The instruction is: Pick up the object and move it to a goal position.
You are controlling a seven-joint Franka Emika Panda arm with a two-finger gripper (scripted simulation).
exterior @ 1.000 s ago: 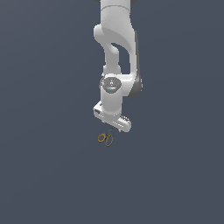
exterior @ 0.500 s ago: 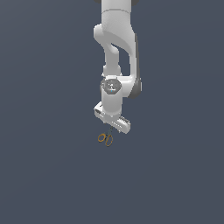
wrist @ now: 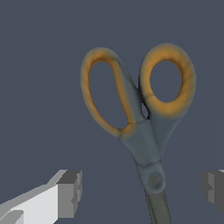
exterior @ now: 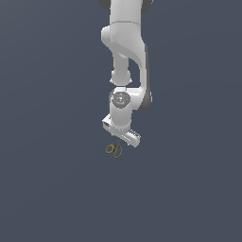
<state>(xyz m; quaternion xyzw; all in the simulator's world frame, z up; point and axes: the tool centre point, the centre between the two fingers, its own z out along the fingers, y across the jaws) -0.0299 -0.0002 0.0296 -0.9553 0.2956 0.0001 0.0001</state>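
The scissors (wrist: 142, 127) lie flat on the plain grey floor (exterior: 56, 189), just under the gripper (exterior: 121, 133), with the pivot and blade roots between its spread fingers (wrist: 70, 192), which touch nothing. By my reading only the approach is done; closing, lifting and carrying to the goal remain, and no goal marker shows. One pair of scissors, one arm (exterior: 126, 52), one gripper.

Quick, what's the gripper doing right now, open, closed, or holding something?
Gripper: open, holding nothing; its two fingers stand wide apart on either side of the scissors, not touching them.
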